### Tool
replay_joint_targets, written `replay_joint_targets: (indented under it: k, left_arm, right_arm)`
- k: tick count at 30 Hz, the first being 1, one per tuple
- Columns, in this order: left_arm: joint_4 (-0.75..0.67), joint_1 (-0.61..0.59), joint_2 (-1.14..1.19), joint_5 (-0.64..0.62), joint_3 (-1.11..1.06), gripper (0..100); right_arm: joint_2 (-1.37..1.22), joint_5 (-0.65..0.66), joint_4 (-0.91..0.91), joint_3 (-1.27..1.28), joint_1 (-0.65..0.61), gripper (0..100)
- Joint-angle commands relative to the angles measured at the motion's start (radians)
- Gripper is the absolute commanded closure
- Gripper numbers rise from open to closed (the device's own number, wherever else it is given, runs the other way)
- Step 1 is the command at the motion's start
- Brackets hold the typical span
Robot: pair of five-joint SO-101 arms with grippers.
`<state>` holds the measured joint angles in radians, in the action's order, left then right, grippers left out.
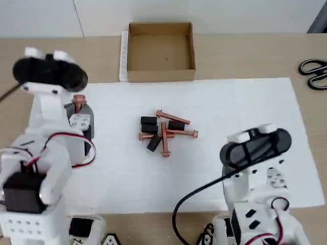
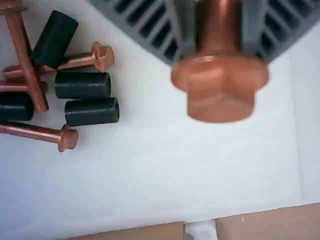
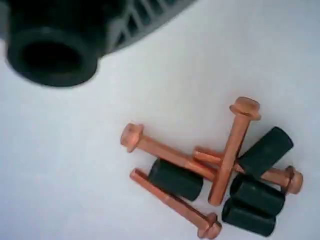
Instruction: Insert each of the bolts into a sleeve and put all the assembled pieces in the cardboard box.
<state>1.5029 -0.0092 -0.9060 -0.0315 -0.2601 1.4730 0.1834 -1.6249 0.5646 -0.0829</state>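
My left gripper [image 1: 79,105] hovers over the left side of the white sheet, shut on a copper bolt [image 1: 78,100]. In the left wrist view that bolt [image 2: 220,87] shows its hex head toward the camera, with the left gripper [image 2: 220,22] clamped on its shank. My right gripper [image 3: 52,30] is shut on a black sleeve [image 3: 50,57] whose open bore faces the camera. A pile [image 1: 163,130] of several copper bolts and black sleeves lies at the sheet's middle, between the two arms. The cardboard box [image 1: 161,76] stands open at the back centre.
A white sheet [image 1: 230,102] covers most of the table. Black scissors [image 1: 314,71] lie at the far right edge. The right arm's body [image 1: 255,145] stands over the sheet's front right corner. A white strip [image 1: 122,56] runs along the box's left side.
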Motion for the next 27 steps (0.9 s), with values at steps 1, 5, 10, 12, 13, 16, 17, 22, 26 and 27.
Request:
replay_joint_targets:
  k: [1,5,10,12,13,16,17,22,26,27]
  left_arm:
    - [-0.086,0.006,-0.106,0.006,-0.108,99]
    - [-0.144,0.006,-0.206,0.006,-0.232,99]
    - [-0.176,0.006,-0.296,0.114,-0.325,99]
    - [-0.175,0.006,-0.318,0.114,-0.343,99]
    - [-0.172,0.006,-0.325,0.114,-0.354,99]
    - [-0.175,0.0,-0.348,0.114,-0.392,99]
    - [-0.176,-0.002,-0.359,0.114,-0.4,99]
    - [-0.193,0.005,-0.405,0.112,-0.407,99]
    - [-0.241,0.005,-0.434,0.11,-0.407,99]
    - [-0.241,0.005,-0.445,0.11,-0.407,99]
  right_arm:
    - [0.101,-0.034,0.085,0.069,-0.007,99.5]
    - [0.263,-0.078,0.142,0.152,-0.007,99.5]
    - [0.344,-0.083,0.142,0.261,-0.001,99.4]
    - [0.34,-0.083,0.153,0.261,-0.001,99.4]
    - [0.34,-0.083,0.162,0.261,-0.004,99.4]
    - [0.34,-0.084,0.196,0.262,-0.007,99.4]
    - [0.34,-0.084,0.209,0.262,-0.007,99.4]
    - [0.34,-0.112,0.249,0.264,-0.008,99.4]
    - [0.34,-0.245,0.289,0.264,-0.045,99.4]
    - [0.34,-0.272,0.295,0.262,-0.073,99.4]
